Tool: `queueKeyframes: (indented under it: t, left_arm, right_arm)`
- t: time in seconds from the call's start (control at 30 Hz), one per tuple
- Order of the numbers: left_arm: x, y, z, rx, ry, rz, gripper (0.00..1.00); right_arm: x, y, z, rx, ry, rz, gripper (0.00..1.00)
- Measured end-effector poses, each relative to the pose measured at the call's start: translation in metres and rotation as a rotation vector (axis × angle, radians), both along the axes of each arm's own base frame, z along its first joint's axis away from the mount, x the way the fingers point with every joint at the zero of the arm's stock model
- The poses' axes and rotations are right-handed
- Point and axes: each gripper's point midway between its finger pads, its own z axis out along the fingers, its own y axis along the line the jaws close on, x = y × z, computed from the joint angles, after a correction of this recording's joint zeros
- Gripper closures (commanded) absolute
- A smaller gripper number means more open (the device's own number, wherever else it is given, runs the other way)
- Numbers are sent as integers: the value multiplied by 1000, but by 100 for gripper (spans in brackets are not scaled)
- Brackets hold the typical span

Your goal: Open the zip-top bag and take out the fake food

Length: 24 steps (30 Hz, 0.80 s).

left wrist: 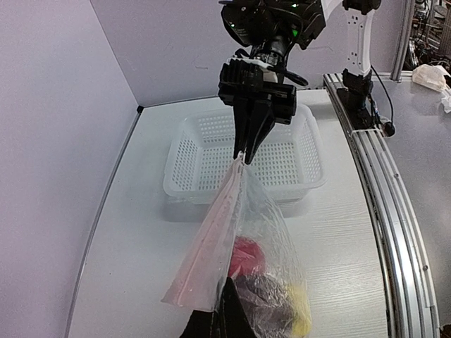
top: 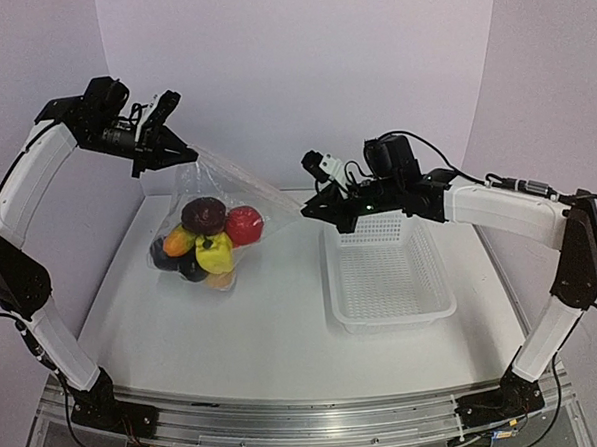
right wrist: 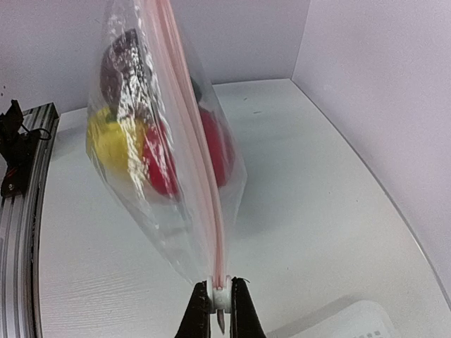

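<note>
White table, lilac walls behind. I see zip-top bag strung taut between both arms, zip strip uppermost and looking sealed. Left gripper clamped on one end of strip, right gripper pinched tight on other. Fake food bunched in sagging bottom, left of white basket.

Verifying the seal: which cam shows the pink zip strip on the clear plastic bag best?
Right wrist: the clear plastic bag's pink zip strip runs close-up down the frame into the right gripper. Left wrist shows a blurrier pink band at an angle. Top external: just a thin, faint line.
</note>
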Motion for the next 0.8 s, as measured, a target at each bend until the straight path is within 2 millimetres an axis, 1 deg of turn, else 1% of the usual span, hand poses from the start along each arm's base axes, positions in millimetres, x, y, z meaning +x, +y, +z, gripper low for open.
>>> queueKeyframes:
  t: [0.03, 0.13, 0.37, 0.4, 0.47, 0.5, 0.53, 0.57, 0.63, 0.7, 0.8]
  left_arm:
    - [-1, 0, 1, -1, -1, -2, 100]
    - [-4, 0, -2, 7, 2, -14, 100]
    - [-5, 0, -3, 12, -9, -22, 100]
    - [-5, 0, -4, 13, -11, -23, 100]
    - [-5, 0, -6, 15, -24, -33, 100]
    - [-5, 0, -7, 17, -32, -39, 100]
    - [-5, -1, -10, 20, -48, -52, 100]
    - [-7, -1, -15, 27, -66, -70, 100]
    - [-14, 0, -25, 50, -116, -117, 100]
    - [-19, 1, -35, 72, -167, -161, 100]
    - [-26, -1, -48, 101, -230, -222, 100]
  right_arm:
    - [1, -4, -4, -6, 9, -8, 100]
    - [-2, -5, -9, -7, 16, -8, 100]
    - [-7, -7, -11, 9, 26, -7, 100]
    - [-7, -7, -11, 12, 28, -7, 97]
    - [-9, -8, -10, 16, 39, -9, 61]
    - [-9, -8, -10, 17, 46, -12, 48]
    - [-10, -9, -11, 18, 62, -16, 39]
    - [-10, -10, -13, 13, 85, -26, 33]
    - [-10, -17, -19, -8, 144, -54, 28]
    - [-10, -20, -19, -20, 175, -70, 28]
    - [-10, -15, -1, -2, 169, -72, 27]
